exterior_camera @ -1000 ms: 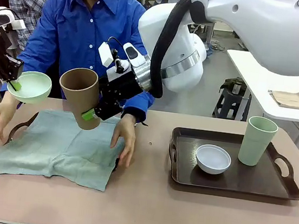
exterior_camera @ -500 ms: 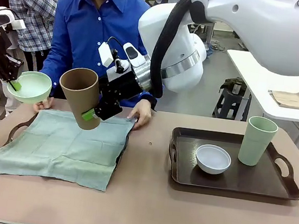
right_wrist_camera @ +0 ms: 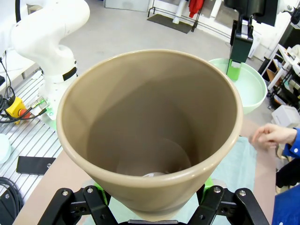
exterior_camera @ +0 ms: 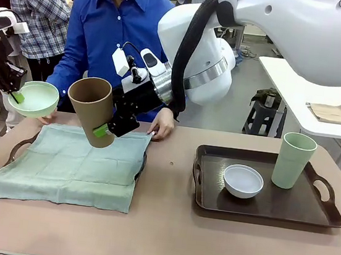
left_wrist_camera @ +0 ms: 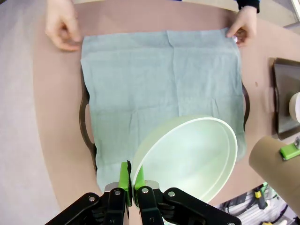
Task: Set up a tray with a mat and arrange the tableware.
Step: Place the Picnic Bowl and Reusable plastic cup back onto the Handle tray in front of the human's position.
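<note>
Pinching the rim of the mint green bowl (exterior_camera: 35, 98) at the far left, my left gripper (exterior_camera: 15, 95) was clamped tight on it and held it in the air, tilted and empty. My left wrist camera looked down past that bowl onto the grey-green mat (left_wrist_camera: 159, 84) spread over a dark tray (left_wrist_camera: 84, 123), with the person's hands (left_wrist_camera: 243, 29) on the mat's far corners. Further right, my right gripper (exterior_camera: 103, 133) clasped the brown cup (exterior_camera: 91, 113) low on its wall, jaws wide around it, the cup tilted above the mat. My right wrist camera looked straight into the cup, which was empty. On the second tray (exterior_camera: 259, 215) at the right stood an empty white bowl (exterior_camera: 243, 180) and the pale green cup (exterior_camera: 293, 160).
</note>
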